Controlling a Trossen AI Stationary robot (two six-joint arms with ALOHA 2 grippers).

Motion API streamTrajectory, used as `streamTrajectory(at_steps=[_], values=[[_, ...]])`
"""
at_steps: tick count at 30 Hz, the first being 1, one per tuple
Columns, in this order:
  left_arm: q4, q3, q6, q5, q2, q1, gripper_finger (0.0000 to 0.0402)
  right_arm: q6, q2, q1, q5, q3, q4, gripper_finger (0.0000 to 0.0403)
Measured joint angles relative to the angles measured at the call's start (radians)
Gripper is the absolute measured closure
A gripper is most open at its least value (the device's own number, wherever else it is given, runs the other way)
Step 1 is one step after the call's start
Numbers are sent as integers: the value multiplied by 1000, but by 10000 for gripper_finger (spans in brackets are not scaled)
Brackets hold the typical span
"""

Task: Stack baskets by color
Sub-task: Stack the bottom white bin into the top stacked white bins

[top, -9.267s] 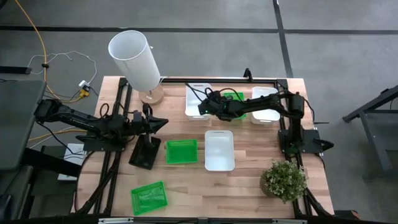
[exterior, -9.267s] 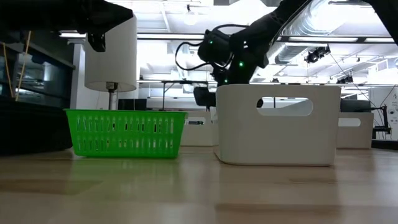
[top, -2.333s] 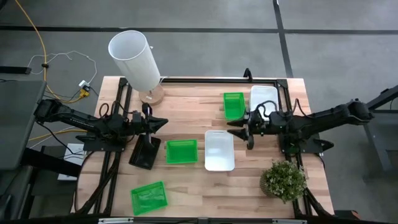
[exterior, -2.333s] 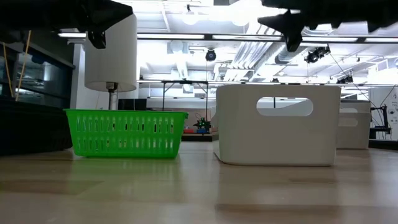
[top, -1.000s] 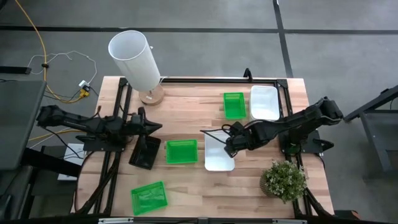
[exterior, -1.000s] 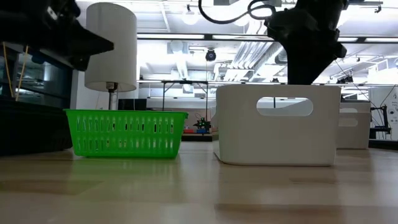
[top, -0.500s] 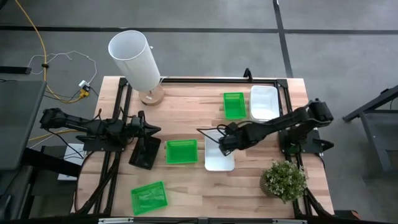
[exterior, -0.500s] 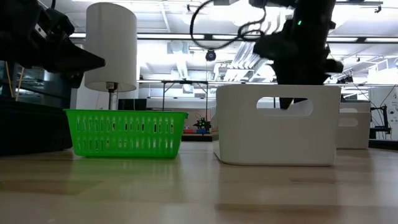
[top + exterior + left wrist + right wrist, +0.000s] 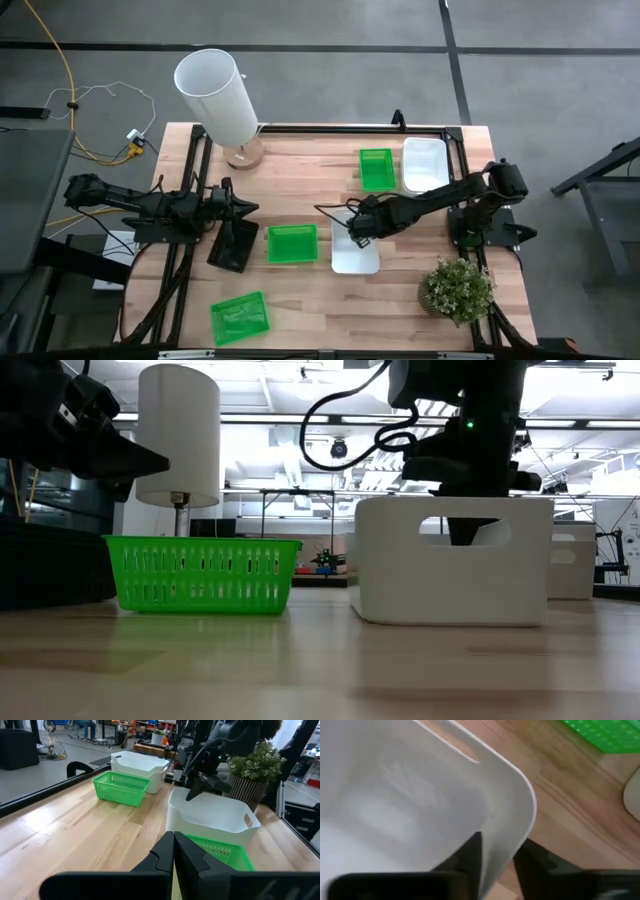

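Observation:
A white basket (image 9: 356,252) lies mid-table. My right gripper (image 9: 353,224) reaches steeply down onto its far end and is closing on its wall. Through the near handle slot one finger (image 9: 463,530) shows inside. My left gripper (image 9: 174,851) is shut and holds nothing. It hovers at the table's left (image 9: 238,207) just beyond a black basket (image 9: 233,246). Green baskets lie left of the white one (image 9: 292,243), near the front edge (image 9: 240,317) and at the far right (image 9: 376,168). Another white basket (image 9: 425,165) rests beside that last one. My right gripper straddles the white basket's wall at its far end (image 9: 506,842), beside a rounded corner. One finger (image 9: 470,857) is inside the basket and the other (image 9: 532,862) outside. The fingers come from above, pointing steeply down. The basket's bottom stays on the table.
A tall white cylinder (image 9: 214,92) on a wooden foot stands at the far left. A potted plant (image 9: 457,288) sits at the near right corner. Bare wood lies between the green basket at the front and the plant.
My right gripper has come down and toward the table's front, from the far side onto the white basket's far end. The white basket has slid slightly toward the right. My left gripper has sunk, shifted a little sideways and then kept still.

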State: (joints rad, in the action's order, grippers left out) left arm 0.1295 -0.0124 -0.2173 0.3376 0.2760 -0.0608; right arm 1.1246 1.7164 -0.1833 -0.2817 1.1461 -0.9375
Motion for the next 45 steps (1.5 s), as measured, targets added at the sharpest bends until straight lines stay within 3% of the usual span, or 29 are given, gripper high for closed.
streamTrajectory(at_steps=[2, 4, 8, 17, 26, 30, 33, 37, 40, 45], values=[[0, 0, 0, -1, 0, 0, 401, -8, 0, 0, -4, 0, 4, 371], [0, 0, 0, -1, 0, 0, 401, -42, -5, 0, 1, 0, 2, 392], [-2, 0, 0, 5, 0, 0, 401, -62, -12, -1, 10, 0, -24, 392], [-10, 0, -8, 10, 1, 0, 401, -71, -148, -8, -93, 0, -106, 402], [-13, 0, -8, 10, 1, 0, 401, -33, -302, -126, -355, 0, -116, 403], [-4, 0, -6, 7, 0, 0, 401, -18, -372, -181, -531, 0, -114, 403], [4, 0, -5, 7, 0, 0, 401, -39, -432, -207, -600, -61, -64, 403], [5, 0, -1, 7, 0, 0, 401, -99, -556, -197, -577, -215, 92, 403], [15, 0, 10, 7, 0, 0, 401, -248, -666, -160, -534, -348, 347, 403], [56, 0, 11, 6, 0, 0, 401, -598, -809, -16, -290, -581, 918, 403]])
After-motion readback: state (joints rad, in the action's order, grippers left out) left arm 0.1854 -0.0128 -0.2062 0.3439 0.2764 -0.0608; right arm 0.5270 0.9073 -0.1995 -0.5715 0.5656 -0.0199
